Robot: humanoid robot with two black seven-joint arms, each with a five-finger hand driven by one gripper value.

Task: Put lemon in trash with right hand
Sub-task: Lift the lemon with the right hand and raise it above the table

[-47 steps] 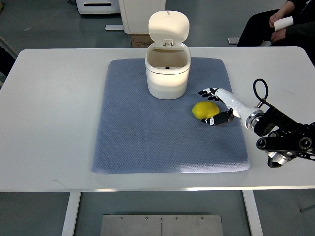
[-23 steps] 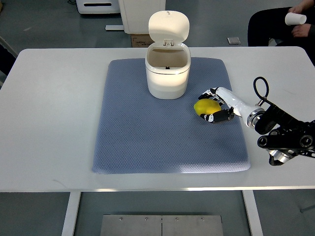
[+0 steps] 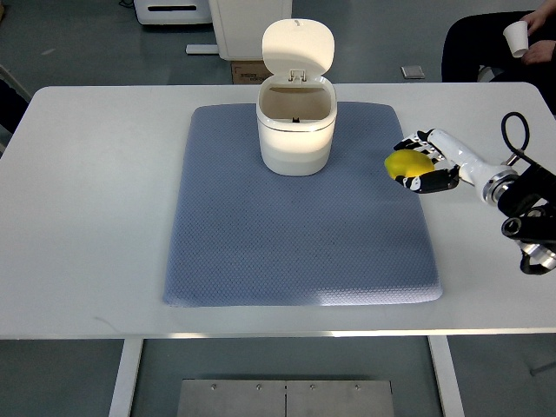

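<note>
A yellow lemon (image 3: 405, 162) is held in my right hand (image 3: 421, 162), whose dark-tipped fingers curl around it, lifted above the right edge of the blue-grey mat (image 3: 295, 226). The white trash bin (image 3: 295, 126) stands at the back middle of the mat with its lid flipped up and its opening showing, to the left of the lemon. My right arm (image 3: 521, 195) comes in from the right edge. My left arm is out of view.
The mat lies on a white table (image 3: 87, 191). A seated person holding a paper cup (image 3: 516, 36) is at the top right, beyond the table. A white unit and a cardboard box (image 3: 248, 69) stand on the floor behind the bin.
My right hand closed on the lemon on the mat, then lifted it and moved it to the right and back. The person raised the cup.
</note>
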